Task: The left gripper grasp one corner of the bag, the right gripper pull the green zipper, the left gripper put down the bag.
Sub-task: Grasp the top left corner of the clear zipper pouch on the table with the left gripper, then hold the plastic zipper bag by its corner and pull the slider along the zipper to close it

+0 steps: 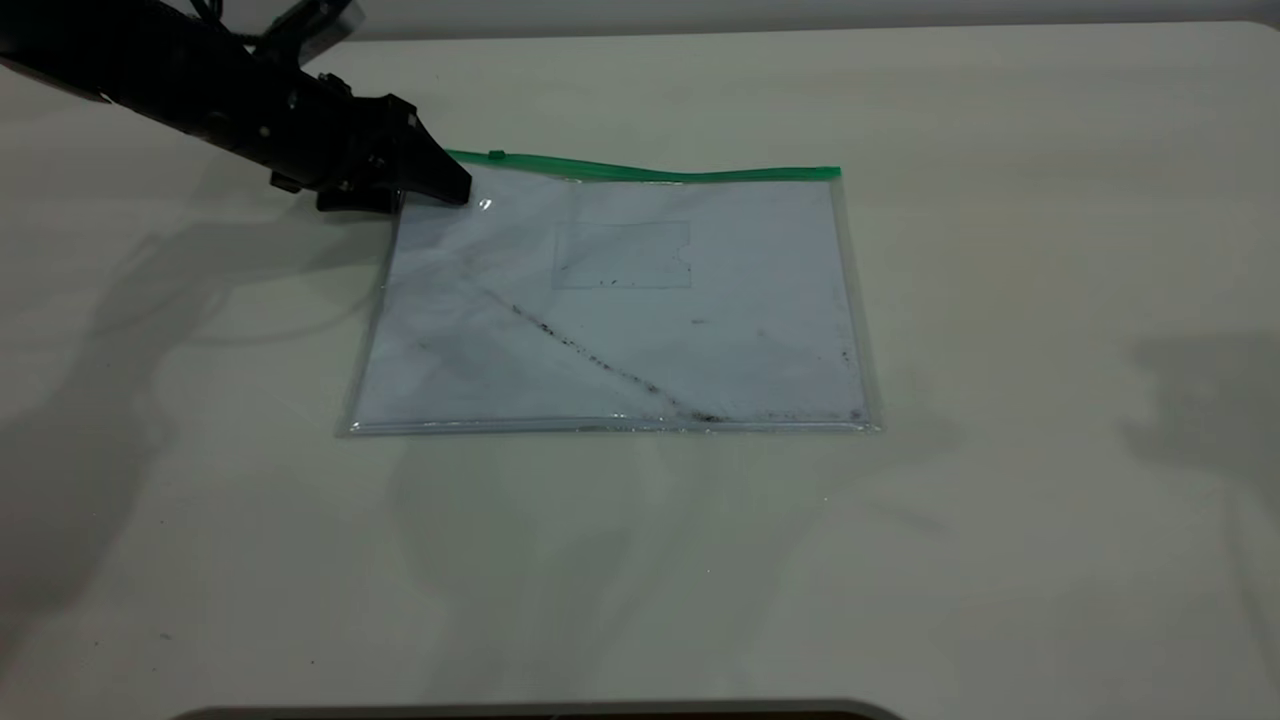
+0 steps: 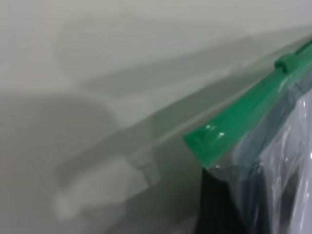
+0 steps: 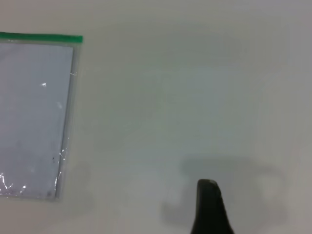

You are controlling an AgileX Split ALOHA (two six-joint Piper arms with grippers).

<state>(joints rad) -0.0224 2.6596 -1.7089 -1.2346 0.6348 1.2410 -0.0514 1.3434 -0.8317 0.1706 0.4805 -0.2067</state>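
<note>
The bag (image 1: pixel 620 310) lies flat on the table, a clear pouch with a white smudged sheet inside. The green zipper (image 1: pixel 650 172) runs along its far edge, and its slider tab (image 1: pixel 496 155) sits near the left end. My left gripper (image 1: pixel 455 190) is at the far left corner of the bag, still open and starting to close on the corner. In the left wrist view the strip's end (image 2: pixel 207 141) sits just above my black fingers (image 2: pixel 219 204), with plastic between them, and the slider (image 2: pixel 287 62) is farther along. My right gripper (image 3: pixel 208 187) is out of the exterior view. It hovers empty over bare table right of the bag (image 3: pixel 34 117) and shows as a single dark tip.
The pale table (image 1: pixel 1000 400) stretches wide around the bag. A dark edge (image 1: pixel 540 712) runs along the near side of the exterior view. The bag's right green corner (image 3: pixel 78 38) shows in the right wrist view.
</note>
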